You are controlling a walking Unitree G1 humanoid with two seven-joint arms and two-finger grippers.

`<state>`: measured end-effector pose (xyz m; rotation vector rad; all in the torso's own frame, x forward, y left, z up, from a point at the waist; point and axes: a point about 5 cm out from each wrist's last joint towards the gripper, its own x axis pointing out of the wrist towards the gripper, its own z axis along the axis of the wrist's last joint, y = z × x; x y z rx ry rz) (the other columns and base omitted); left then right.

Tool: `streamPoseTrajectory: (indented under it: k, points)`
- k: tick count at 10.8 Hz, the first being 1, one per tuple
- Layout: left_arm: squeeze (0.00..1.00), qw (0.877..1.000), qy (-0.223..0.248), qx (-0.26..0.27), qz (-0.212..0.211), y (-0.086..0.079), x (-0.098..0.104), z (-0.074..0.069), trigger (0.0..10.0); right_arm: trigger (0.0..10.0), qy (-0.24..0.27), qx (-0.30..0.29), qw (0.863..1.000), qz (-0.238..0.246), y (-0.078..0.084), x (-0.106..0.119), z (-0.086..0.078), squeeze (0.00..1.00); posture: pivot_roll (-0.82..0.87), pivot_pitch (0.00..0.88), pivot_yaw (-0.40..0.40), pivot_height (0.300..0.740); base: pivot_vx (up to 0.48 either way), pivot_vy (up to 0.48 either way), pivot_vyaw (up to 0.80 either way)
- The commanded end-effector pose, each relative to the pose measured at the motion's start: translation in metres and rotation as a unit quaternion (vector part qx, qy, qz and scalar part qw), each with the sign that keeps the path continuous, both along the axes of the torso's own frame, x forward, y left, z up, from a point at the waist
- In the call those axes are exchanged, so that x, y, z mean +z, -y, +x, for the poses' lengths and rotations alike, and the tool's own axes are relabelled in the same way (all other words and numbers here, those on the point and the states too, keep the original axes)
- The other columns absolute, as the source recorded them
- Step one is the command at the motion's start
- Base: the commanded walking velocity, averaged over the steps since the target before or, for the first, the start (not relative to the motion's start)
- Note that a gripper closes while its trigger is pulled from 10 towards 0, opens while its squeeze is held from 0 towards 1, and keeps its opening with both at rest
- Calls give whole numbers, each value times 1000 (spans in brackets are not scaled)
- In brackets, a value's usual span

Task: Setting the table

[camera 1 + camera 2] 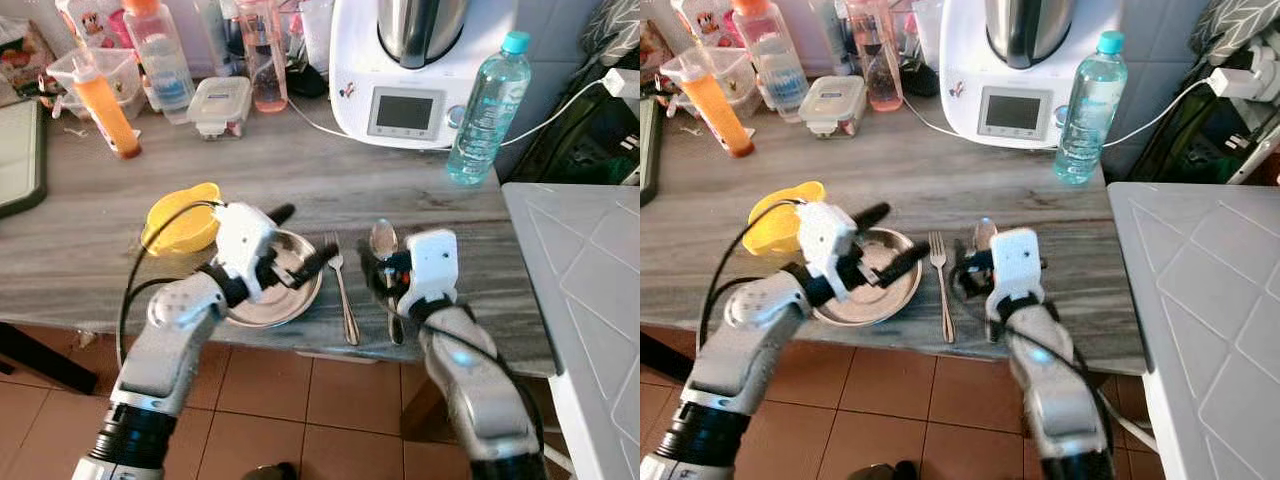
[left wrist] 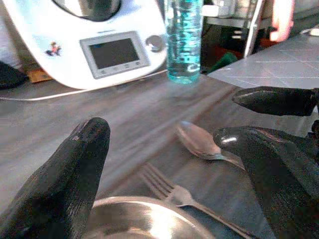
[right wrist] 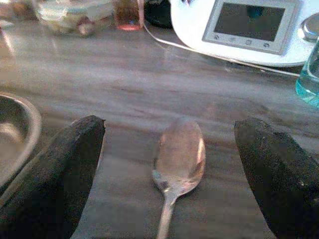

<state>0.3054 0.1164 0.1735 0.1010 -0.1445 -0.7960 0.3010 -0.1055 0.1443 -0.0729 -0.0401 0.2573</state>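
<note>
A steel bowl (image 1: 285,295) sits near the counter's front edge. To its right a fork (image 1: 341,285) lies lengthwise, and right of that a spoon (image 1: 383,238). My left gripper (image 1: 297,240) hovers open over the bowl, one finger beyond its far rim and the other above its right rim. My right gripper (image 1: 380,270) is open, low over the spoon's handle. In the right wrist view the spoon (image 3: 179,152) lies between the two spread fingers (image 3: 55,169), untouched. The left wrist view looks across the bowl's rim (image 2: 144,216), the fork (image 2: 169,189) and the spoon (image 2: 199,139).
A yellow bowl (image 1: 180,222) lies left of the steel bowl. Behind stand a white kitchen machine (image 1: 410,70), a blue water bottle (image 1: 487,110), an orange bottle (image 1: 103,105) and food containers (image 1: 220,105). A grey table (image 1: 590,280) adjoins on the right. Tiled floor lies below the counter edge.
</note>
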Motion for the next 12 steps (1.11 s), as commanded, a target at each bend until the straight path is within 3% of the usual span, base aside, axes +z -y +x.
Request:
streamPoseTrajectory:
  k: [1,2,3,4,5,6,12]
  points:
    - [0,1000,7,7,9,-4,1,-1,10000,10000,0,5,1000,-14,1,-1,7,1000,159,152,41,740,0,0,0]
    - [0,1000,7,8,7,-4,1,-2,10000,10000,1,9,1000,-20,1,0,12,961,159,153,39,740,0,0,0]
    - [0,1000,7,10,4,-2,2,-3,10000,10000,2,31,999,-32,-5,4,25,859,160,156,34,740,0,0,0]
    - [0,1000,7,9,3,-2,2,-3,10000,10000,2,41,998,-39,-10,5,30,749,162,156,32,740,0,0,0]
    - [0,1000,7,9,3,-1,2,-3,10000,10000,-3,47,998,-44,-13,3,33,569,165,157,32,740,0,0,0]
    - [0,1000,7,9,3,-1,2,-3,10000,10000,-9,57,997,-45,-18,0,34,475,167,158,33,740,0,0,0]
    - [0,1000,3,1,2,3,1,-4,10000,10000,-26,70,996,-52,-24,-10,41,455,167,159,40,740,0,0,0]
